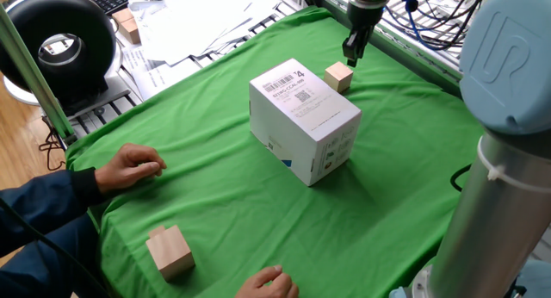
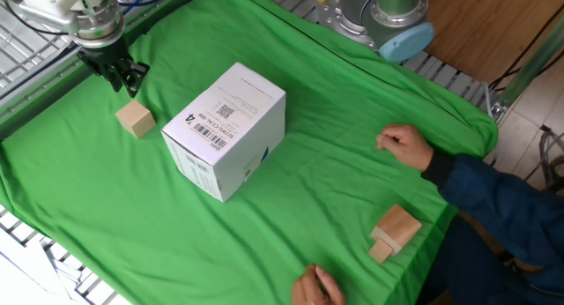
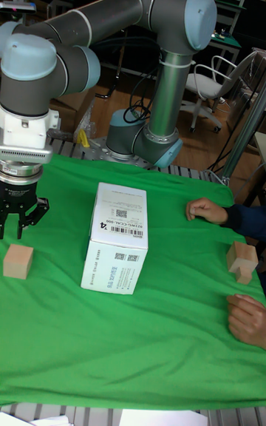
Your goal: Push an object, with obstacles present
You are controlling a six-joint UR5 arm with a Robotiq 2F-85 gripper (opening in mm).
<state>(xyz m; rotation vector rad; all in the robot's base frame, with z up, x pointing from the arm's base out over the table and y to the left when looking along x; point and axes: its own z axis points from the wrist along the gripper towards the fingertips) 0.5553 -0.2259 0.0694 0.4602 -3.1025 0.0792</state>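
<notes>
Hovering: gripper [image 2: 116, 75] hangs just beyond the small cube [image 2: 135, 119], not touching
Fingers: slightly parted, holding nothing
Obstacle: white box [image 2: 226, 130] sits beside the cube

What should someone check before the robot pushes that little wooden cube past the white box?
1. Hand near the small cube: ok, just above and behind it, not touching.
2. Hand's fingers closed for pushing: no, slightly parted.
3. Cube flat on the green cloth: ok.
4. White box apart from the cube: ok, a gap shows between them.
5. Person's hands away from the cube: ok, on the far side of the box.
6. Bigger wooden block out of the way: ok, near the person.
</notes>
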